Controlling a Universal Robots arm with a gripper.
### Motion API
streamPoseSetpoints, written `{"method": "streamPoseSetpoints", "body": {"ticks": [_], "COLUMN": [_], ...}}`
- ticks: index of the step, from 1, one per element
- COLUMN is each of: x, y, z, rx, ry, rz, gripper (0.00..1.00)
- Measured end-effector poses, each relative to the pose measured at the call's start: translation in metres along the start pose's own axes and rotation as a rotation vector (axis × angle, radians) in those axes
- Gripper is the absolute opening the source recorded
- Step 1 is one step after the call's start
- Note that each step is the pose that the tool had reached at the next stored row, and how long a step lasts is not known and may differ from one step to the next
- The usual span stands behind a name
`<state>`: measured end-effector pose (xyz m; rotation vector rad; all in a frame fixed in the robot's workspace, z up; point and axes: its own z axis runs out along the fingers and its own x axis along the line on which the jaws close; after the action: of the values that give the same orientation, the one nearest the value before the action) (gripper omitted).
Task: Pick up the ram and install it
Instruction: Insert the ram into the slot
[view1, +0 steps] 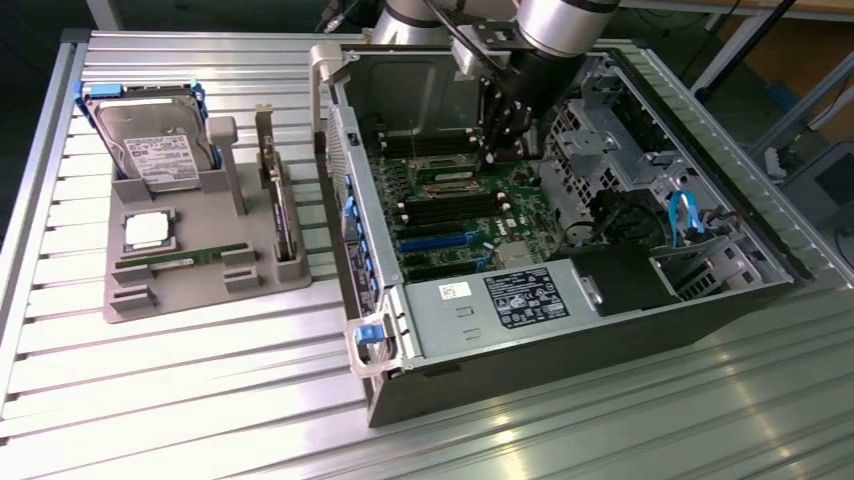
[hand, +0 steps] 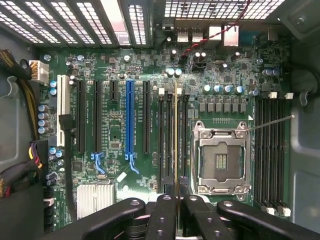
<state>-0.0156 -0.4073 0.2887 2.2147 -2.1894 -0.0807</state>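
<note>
A wide table (view1: 200, 400) of pale ribbed aluminium spans almost the whole exterior view, built of long parallel slats with dark grooves between them; soft white glare (view1: 561, 440) from overhead light lies across the slats along the near edge; beyond the table's edge on the exterior view's left is a strip of dark floor (view1: 16, 170); at the far corner on that side a pale metal post (view1: 102, 12) stands upright; at the far corner on the exterior view's right is warm orange-brown floor (view1: 807, 45), crossed by a slanting silver metal leg (view1: 731, 50); no walls or windows can be made out.
</note>
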Motion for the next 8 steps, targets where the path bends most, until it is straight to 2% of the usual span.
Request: {"method": "streamPoseSetpoints", "body": {"ticks": [8], "x": [0.000], "y": [-0.0007], "z": [0.0125], "rx": [0.0000], "ry": [0.0000], "rz": [0.000], "gripper": [0.12]}}
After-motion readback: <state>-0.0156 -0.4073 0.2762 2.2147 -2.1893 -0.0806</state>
